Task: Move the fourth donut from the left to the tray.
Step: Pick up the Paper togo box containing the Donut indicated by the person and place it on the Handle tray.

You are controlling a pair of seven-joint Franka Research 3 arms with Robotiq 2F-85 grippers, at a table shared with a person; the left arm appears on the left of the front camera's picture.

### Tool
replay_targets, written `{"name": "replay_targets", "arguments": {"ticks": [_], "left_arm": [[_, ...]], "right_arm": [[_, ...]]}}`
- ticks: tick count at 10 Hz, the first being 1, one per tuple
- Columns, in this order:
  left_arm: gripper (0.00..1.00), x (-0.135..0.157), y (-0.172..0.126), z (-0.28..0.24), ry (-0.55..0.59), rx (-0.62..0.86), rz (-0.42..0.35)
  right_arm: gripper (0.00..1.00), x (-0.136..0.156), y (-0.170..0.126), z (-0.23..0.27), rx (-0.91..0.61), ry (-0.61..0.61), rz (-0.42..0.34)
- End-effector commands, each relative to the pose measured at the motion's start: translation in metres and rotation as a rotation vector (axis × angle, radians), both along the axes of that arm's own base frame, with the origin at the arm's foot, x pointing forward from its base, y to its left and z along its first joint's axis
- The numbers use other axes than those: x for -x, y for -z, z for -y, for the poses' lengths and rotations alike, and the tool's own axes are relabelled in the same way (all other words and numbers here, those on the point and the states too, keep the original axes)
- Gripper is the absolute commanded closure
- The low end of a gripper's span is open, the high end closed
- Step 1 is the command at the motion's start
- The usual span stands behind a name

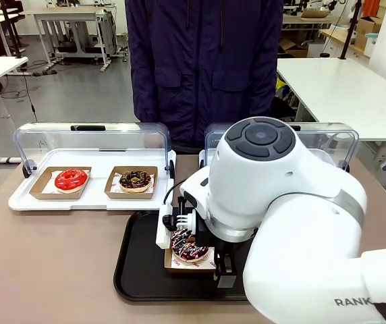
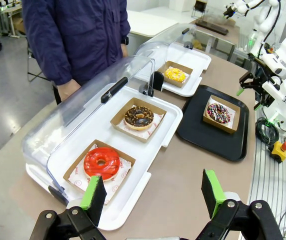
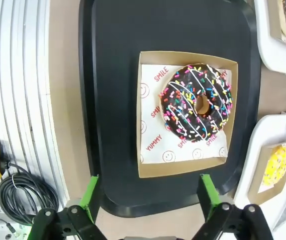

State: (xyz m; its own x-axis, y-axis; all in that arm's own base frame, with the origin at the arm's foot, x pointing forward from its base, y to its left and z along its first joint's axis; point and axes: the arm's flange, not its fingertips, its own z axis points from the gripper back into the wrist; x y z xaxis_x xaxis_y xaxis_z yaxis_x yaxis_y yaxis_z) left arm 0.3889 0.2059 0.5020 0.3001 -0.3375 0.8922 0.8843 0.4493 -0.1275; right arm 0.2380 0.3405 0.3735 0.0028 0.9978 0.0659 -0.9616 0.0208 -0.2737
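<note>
**Sprinkled chocolate donut resting on the black tray below my spread right jaws**

My own right arm blocks much of the front view: it hides the right white tray and part of the large flat black rectangular tray (image 1: 135,270). In my right wrist view the tray's edges are cut off at the frame.

I count four donuts. Three sit on two white trays with raised clear lids: a red-glazed ring donut (image 2: 101,163), a chocolate ring donut with tan crumbs (image 2: 138,116), and a yellow ring donut (image 2: 175,75). Each lies in its own small brown cardboard holder.

The fourth donut (image 3: 196,102), a dark chocolate-glazed ring with white drizzle and multicoloured sprinkles, lies in a brown cardboard holder (image 3: 185,60) lined with white paper printed "SMILE" and "YUMMY". It sits on the black tray, straight ahead of my right gripper (image 3: 148,192), between and beyond my fingertips.

My right gripper's jaws are spread wide, touching nothing. My left gripper (image 2: 153,192) is spread wide too, hovering just before the white tray holding the red donut.
</note>
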Motion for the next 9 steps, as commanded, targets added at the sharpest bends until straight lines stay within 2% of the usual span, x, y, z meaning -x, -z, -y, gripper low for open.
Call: {"name": "replay_targets", "arguments": {"ticks": [1, 9], "left_arm": [[0.0, 0.0009, -0.0016, 0.0015, 0.004, 0.005, 0.007], [0.0, 0.0009, -0.0016, 0.0015, 0.004, 0.005, 0.007]], "right_arm": [[0.0, 0.0, 0.0055, -0.0022, -0.003, 0.024, 0.001], [0.0, 0.0, 0.0055, -0.0022, -0.003, 0.024, 0.001]]}}
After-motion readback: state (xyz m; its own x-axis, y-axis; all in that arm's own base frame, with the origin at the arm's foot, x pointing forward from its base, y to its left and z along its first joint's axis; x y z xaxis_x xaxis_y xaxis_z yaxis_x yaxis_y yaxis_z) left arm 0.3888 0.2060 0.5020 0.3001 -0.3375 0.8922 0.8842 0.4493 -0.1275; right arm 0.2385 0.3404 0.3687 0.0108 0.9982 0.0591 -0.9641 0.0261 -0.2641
